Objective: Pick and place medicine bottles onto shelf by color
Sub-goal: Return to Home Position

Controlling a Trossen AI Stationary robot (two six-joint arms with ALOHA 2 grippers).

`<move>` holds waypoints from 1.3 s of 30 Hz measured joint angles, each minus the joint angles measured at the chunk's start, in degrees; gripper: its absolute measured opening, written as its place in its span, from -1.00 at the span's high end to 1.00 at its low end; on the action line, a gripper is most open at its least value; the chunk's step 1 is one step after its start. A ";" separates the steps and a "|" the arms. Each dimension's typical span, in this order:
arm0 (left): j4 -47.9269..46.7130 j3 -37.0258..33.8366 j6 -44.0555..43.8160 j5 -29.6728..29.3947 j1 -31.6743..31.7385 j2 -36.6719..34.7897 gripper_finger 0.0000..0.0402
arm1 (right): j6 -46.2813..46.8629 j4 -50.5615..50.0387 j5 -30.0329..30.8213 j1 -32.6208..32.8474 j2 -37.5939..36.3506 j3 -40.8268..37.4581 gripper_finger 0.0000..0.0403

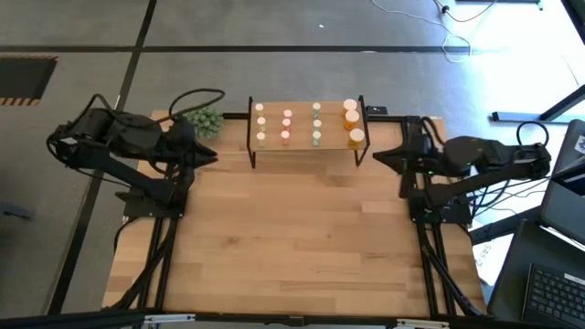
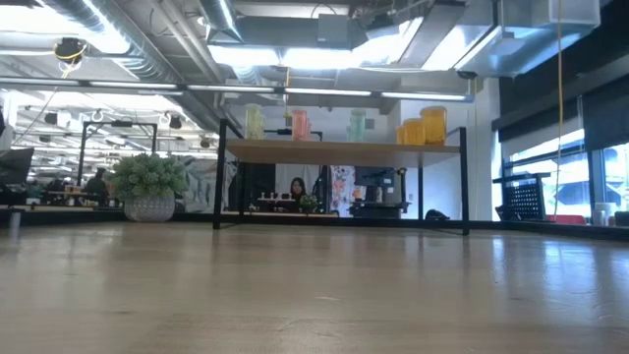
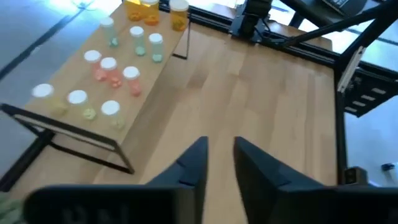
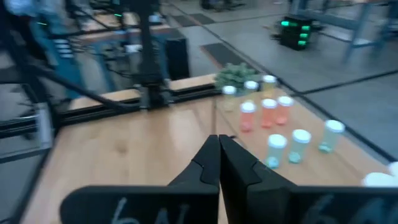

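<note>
Right now my left tool (image 1: 210, 156) hovers over the left side of the desk (image 1: 302, 238), just off the left end of the shelf (image 1: 302, 139). Its two fingers (image 3: 196, 158) are a narrow slot apart with nothing between them. My right tool (image 1: 379, 157) sits opposite it over the right side of the desk, near the shelf's right end. Its fingers (image 4: 208, 163) are pressed together tip to tip, gripping nothing.

The shelf stands at the middle of the desk's far edge, between the two tools. All the medicine bottles (image 1: 286, 126) stand upright on it in four rows sorted by colour. The yellowish bottles (image 1: 260, 123) are at the left end, then come the pink bottles (image 1: 286, 115) and the green bottles (image 1: 316, 124). The larger orange bottles (image 1: 352, 116) are at the right end. Each of the first three rows has three bottles. A green plant (image 1: 207, 119) sits on the desk just beside the shelf's left end.
</note>
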 joint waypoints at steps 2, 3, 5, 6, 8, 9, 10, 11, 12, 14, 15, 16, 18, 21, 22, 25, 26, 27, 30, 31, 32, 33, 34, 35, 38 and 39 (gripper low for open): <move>-1.07 0.00 1.34 -0.75 0.00 -0.78 0.77 | -0.46 -0.86 -2.68 0.00 -2.12 -0.13 1.00; -1.68 0.00 1.99 -1.01 0.00 -1.23 0.85 | -0.62 -1.73 -3.57 0.00 -3.05 -0.26 1.00; -2.42 0.00 3.45 -1.05 0.00 -2.33 0.96 | -0.49 -3.25 -4.64 0.02 -5.04 -1.08 1.00; -2.55 0.00 4.06 -1.15 0.00 -2.98 0.97 | -0.30 -3.64 -4.71 0.03 -6.19 -1.84 1.00; -3.76 0.00 4.51 -1.20 -0.01 -4.38 0.97 | 0.23 -3.78 -4.78 0.04 -8.83 -3.96 1.00; -4.08 0.00 4.51 -1.19 -0.07 -5.06 0.97 | 0.96 -3.76 -4.80 0.04 -10.23 -5.11 1.00; -4.39 0.00 4.47 -1.18 -0.07 -5.92 0.98 | 1.46 -3.76 -4.84 0.03 -11.70 -6.29 1.00; -4.91 -0.04 4.44 -1.16 -0.07 -6.81 0.99 | 2.20 -3.71 -5.34 0.01 -13.20 -7.47 1.00; -5.15 -0.23 4.45 -1.09 -0.07 -7.84 0.99 | 2.85 -3.41 -6.11 0.00 -14.62 -8.65 1.00; -5.01 -1.16 4.74 -0.71 -0.07 -10.03 0.99 | 3.79 -1.19 -8.28 0.00 -17.21 -10.88 1.00; -5.00 -1.95 4.93 -0.18 -0.07 -11.48 0.99 | 3.96 0.03 -9.74 0.00 -18.48 -12.07 1.00; -4.71 -3.00 5.11 0.25 -0.07 -12.99 0.99 | 4.01 1.44 -11.02 0.00 -19.56 -13.13 1.00; -3.20 -5.63 5.21 0.84 -0.07 -16.13 0.99 | 3.93 4.84 -12.67 0.00 -21.42 -15.29 1.00; 0.47 -10.60 6.04 1.54 -0.07 -21.67 0.99 | 2.68 9.09 -14.76 0.00 -23.38 -18.98 1.00; 2.92 -12.68 6.61 1.64 -0.07 -23.80 0.99 | 2.20 10.99 -15.27 0.00 -24.00 -20.31 1.00; 10.62 -19.68 8.43 3.52 -0.07 -30.11 0.99 | 1.13 17.29 -16.30 0.00 -25.75 -24.68 1.00; 13.18 -22.15 8.95 4.14 -0.07 -32.18 0.99 | 1.11 19.06 -16.36 0.00 -26.27 -26.18 1.00; 15.71 -24.51 9.26 4.58 -0.07 -34.22 0.99 | 1.13 20.62 -16.48 0.00 -26.85 -27.89 1.00; 20.94 -30.99 10.39 5.07 -0.07 -39.70 1.00 | 1.28 25.56 -16.71 0.00 -28.44 -32.00 1.00; 22.27 -32.75 10.65 5.06 -0.07 -41.24 0.99 | 1.30 27.06 -16.74 0.00 -29.02 -33.25 1.00; 23.48 -34.39 10.72 5.07 -0.07 -42.73 1.00 | 1.30 28.50 -16.74 0.00 -29.58 -34.39 1.00; 24.25 -35.86 10.73 5.07 -0.07 -44.11 1.00 | 1.28 29.55 -16.74 0.00 -30.19 -35.49 1.00; 25.11 -37.20 10.81 5.07 -0.07 -45.48 1.00 | 1.24 30.61 -16.76 0.00 -30.90 -36.51 1.00; 25.83 -38.50 10.82 5.07 -0.07 -46.80 1.00 | 1.22 31.77 -16.80 0.00 -31.70 -37.50 1.00; 28.23 -42.12 11.37 5.07 -0.07 -50.66 1.00 | 1.21 33.86 -17.67 0.01 -34.10 -39.73 1.00; 29.18 -43.20 12.08 5.13 -0.04 -51.90 1.00 | 1.17 34.43 -17.78 0.01 -34.90 -40.44 1.00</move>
